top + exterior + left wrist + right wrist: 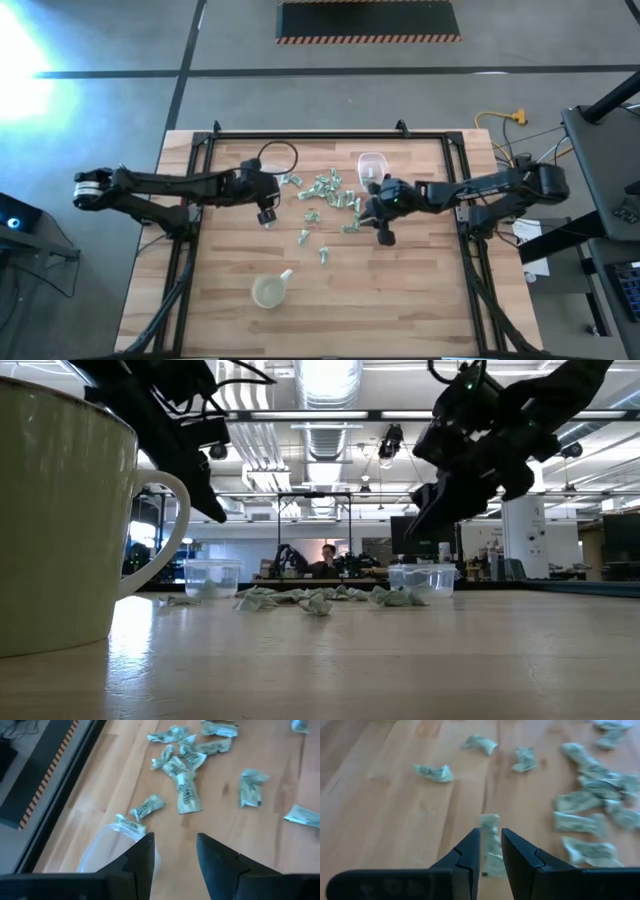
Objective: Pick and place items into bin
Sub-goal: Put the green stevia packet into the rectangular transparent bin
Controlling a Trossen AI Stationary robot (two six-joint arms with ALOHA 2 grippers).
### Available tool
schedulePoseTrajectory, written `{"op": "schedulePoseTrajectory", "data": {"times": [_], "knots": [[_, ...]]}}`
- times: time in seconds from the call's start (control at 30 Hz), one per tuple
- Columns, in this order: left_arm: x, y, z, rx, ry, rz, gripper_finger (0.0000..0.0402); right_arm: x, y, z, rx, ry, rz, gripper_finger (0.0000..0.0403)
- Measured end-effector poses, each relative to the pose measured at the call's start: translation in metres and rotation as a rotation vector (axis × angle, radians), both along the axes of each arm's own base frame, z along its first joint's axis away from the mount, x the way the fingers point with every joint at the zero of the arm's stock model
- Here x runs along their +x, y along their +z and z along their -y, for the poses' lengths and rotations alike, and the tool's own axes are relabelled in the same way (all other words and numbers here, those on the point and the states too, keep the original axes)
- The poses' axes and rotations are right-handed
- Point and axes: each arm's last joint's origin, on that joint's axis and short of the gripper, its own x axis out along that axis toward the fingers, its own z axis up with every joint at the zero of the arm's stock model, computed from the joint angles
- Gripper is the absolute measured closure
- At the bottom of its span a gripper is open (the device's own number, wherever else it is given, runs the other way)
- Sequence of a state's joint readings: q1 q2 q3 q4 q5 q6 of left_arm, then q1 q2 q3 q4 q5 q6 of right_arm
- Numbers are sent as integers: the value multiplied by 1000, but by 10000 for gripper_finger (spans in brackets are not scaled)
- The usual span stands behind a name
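My right end effector [491, 851] pinches nothing; one packet [490, 840] lies lengthwise below my fingers on the tabletop [400, 290]. The clear bin [372, 165] sits just beside me. My left end effector [174, 851] gapes empty.

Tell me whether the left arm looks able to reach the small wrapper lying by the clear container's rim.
Probably yes. The left gripper is open and empty above the clear container, and the wrapper lies just ahead on bare wood with nothing between.
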State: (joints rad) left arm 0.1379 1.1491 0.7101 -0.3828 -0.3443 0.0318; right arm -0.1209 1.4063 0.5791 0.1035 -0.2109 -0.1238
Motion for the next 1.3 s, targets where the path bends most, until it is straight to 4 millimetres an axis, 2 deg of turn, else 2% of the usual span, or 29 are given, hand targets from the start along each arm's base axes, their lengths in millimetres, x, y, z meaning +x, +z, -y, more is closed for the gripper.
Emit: {"op": "schedulePoseTrajectory", "data": {"times": [0.17,0.37,0.57,0.73,0.97,1.3], "knots": [[1,0,4,1,-17,8,272,19,-7,-6,-28,57,-17,335],[1,0,4,0,-16,6,271,42,-12,-4,-31,53,-23,334],[1,0,6,0,-25,6,271,57,-31,-2,-24,46,-102,308],[1,0,6,0,-28,6,271,60,-34,1,-82,-17,-167,287],[1,0,6,1,-28,8,271,59,-30,1,-91,-28,-165,270],[2,1,6,2,-29,18,271,55,-38,0,-56,-35,-222,272]]}}
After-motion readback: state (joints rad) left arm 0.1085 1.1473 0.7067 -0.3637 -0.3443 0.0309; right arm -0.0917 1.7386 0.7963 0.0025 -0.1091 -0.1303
